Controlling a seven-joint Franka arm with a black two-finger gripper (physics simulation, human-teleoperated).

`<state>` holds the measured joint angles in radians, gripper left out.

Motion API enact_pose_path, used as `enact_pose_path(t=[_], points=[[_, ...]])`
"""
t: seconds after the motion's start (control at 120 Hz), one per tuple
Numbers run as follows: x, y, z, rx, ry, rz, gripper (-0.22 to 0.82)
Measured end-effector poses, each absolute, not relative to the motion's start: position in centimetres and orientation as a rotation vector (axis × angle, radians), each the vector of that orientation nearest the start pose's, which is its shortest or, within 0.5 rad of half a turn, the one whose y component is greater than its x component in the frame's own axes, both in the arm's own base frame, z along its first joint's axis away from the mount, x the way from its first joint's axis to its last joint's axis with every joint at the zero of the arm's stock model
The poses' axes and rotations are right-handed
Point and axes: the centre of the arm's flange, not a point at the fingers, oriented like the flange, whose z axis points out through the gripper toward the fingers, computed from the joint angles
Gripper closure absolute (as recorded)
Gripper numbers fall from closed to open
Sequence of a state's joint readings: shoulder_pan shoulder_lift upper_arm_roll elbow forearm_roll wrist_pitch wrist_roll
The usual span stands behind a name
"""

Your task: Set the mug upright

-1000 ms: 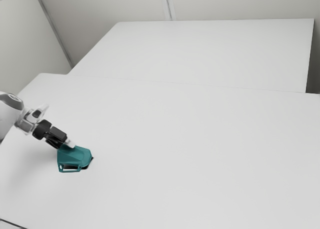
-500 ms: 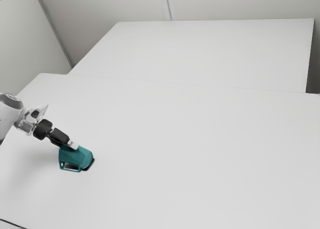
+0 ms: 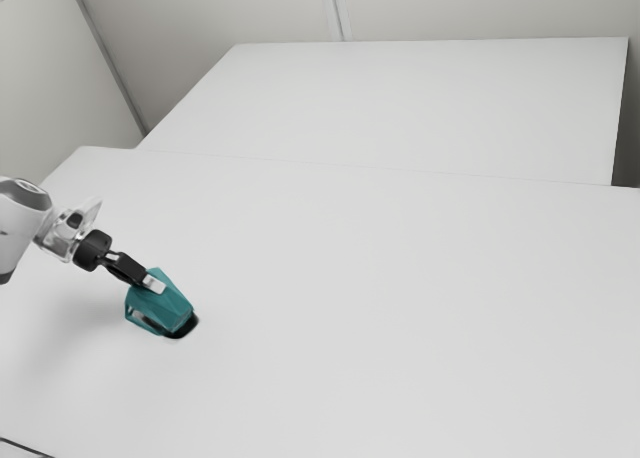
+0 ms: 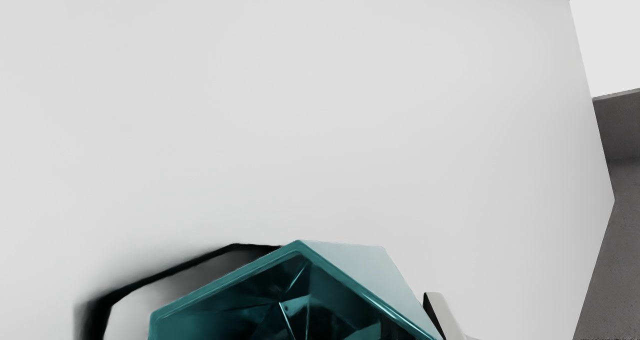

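The teal, many-sided mug (image 3: 168, 310) is tilted, low over the table at the exterior view's left, with its handle on the side toward the exterior view's left. My gripper (image 3: 153, 284) reaches down to it from the upper left, shut on its upper part. In the wrist view, the open mouth of the mug (image 4: 362, 275) faces the camera, showing a dark faceted interior. One fingertip of my gripper (image 4: 441, 314) lies along the outer wall; the mug hides the other.
A wide white table (image 3: 380, 308) lies under the mug, with a dark shadow close beside it. Behind stands another white surface (image 3: 420, 103), near pale walls. A table edge and grey floor (image 4: 612, 275) show in the wrist view.
My hand has moved slightly toward the exterior view's right and up. The mug has turned with it, its upper end rising and its handle side swinging round.
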<state>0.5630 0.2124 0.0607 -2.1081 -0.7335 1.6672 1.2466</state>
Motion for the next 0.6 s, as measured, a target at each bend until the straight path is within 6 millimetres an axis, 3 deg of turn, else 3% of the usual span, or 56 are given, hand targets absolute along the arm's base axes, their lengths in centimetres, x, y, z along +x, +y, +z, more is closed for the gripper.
enact_pose_path(t=[0.167, 0.342, 0.45, 0.6], points=[[45.6, 23.6, 31.0, 2.221, -0.346, 0.226, 0.78], [46.8, 22.5, 33.5, 2.244, -0.404, 0.277, 0.79], [48.9, 19.8, 37.1, 2.277, -0.522, 0.315, 0.79], [51.4, 15.4, 39.0, 2.364, -0.687, 0.297, 0.79]])
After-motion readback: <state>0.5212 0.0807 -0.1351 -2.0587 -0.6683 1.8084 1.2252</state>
